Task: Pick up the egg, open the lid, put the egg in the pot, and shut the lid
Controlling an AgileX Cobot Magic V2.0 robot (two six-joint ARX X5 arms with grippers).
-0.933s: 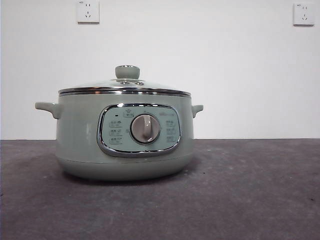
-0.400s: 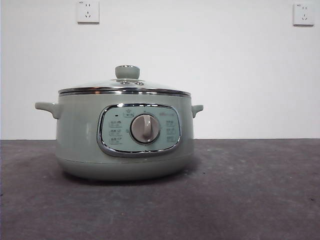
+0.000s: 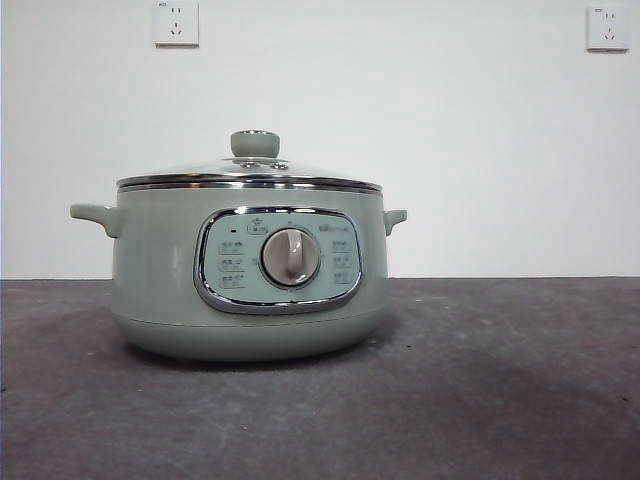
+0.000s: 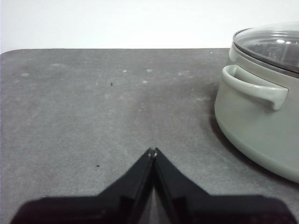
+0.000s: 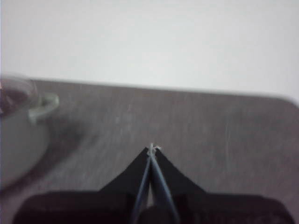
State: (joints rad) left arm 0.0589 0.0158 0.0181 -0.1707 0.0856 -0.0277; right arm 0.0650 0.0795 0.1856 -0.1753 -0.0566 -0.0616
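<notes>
The sage-green pot (image 3: 250, 280) stands on the dark table, left of middle in the front view, its control panel and grey dial (image 3: 290, 257) facing me. The glass lid (image 3: 250, 178) with its green knob (image 3: 255, 143) sits closed on it. The egg is not visible in any view. My left gripper (image 4: 153, 151) is shut and empty over bare table, with the pot (image 4: 261, 107) and its side handle (image 4: 254, 86) off to one side. My right gripper (image 5: 152, 148) is shut and empty, with the pot (image 5: 18, 126) at the picture's edge. Neither arm shows in the front view.
A white wall with two sockets (image 3: 176, 22) (image 3: 607, 27) stands behind the table. The dark grey tabletop (image 3: 500, 380) stretches to the right of the pot. The table's far edge shows in the left wrist view (image 4: 117, 49).
</notes>
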